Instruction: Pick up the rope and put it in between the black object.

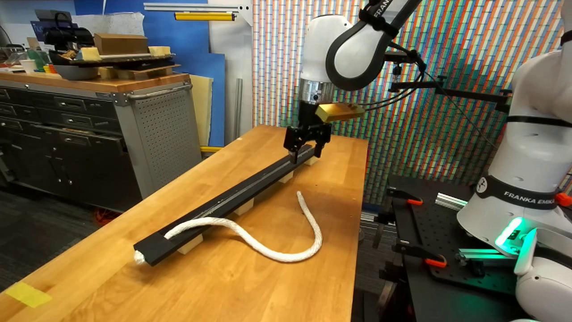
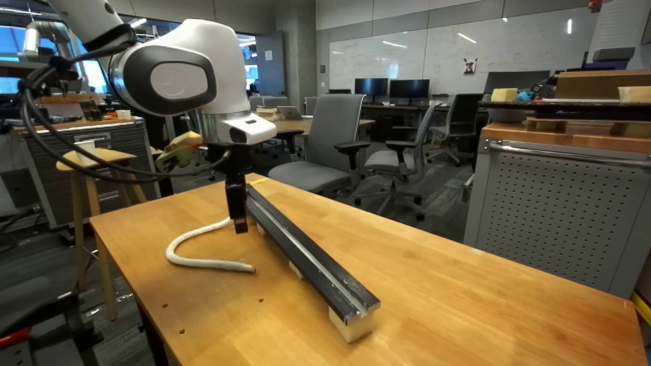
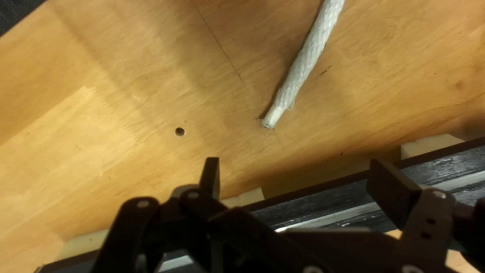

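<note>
My fingers (image 3: 392,189) stand spread, holding nothing, near the black track (image 3: 318,204). Beyond, on the table (image 3: 113,151), lies the rope (image 3: 306,62): I should straddle its loose end crosswise and close behind the tip. There its axis slants toward the track, tip leading; the curved body runs into the track's far end.

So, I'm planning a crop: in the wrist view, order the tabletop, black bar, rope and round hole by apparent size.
1. Tabletop
2. Black bar, partly hidden
3. Rope, cut off at the top
4. Round hole
</note>
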Robot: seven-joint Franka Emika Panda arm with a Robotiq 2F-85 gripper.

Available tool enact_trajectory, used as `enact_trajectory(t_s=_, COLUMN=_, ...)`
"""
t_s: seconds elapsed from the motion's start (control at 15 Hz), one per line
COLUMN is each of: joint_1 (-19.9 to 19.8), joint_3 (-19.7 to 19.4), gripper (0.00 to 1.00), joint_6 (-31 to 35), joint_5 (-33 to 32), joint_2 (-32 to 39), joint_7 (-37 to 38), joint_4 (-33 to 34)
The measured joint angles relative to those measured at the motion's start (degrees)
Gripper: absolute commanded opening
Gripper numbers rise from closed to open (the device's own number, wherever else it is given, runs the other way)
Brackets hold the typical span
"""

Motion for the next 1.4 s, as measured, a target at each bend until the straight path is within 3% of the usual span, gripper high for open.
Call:
enact_trajectory(t_s=0.4, joint_1=0.64, joint_3=0.04, gripper=1.0, joint_6=4.54, joint_5=3.02, joint_2=3.0, joint_7=4.86, joint_4=-2.69)
enact_trajectory(t_s=0.73, joint_1=3.5, joint_3=0.15, gripper=1.0, joint_6=8.32, joint_5=5.4, joint_2=6.24, joint_7=8.89, joint_4=-1.88)
enact_trajectory(t_s=1.13, joint_1=7.47, joint_3=-2.43, gripper=1.0, joint_6=10.69, joint_5=5.15, joint_2=12.57, joint_7=14.34, joint_4=1.08)
enact_trajectory(t_s=1.4, joint_1=8.95, joint_3=-4.96, gripper=0.92, joint_6=10.7, joint_5=5.12, joint_2=16.12, joint_7=15.58, joint_4=4.15)
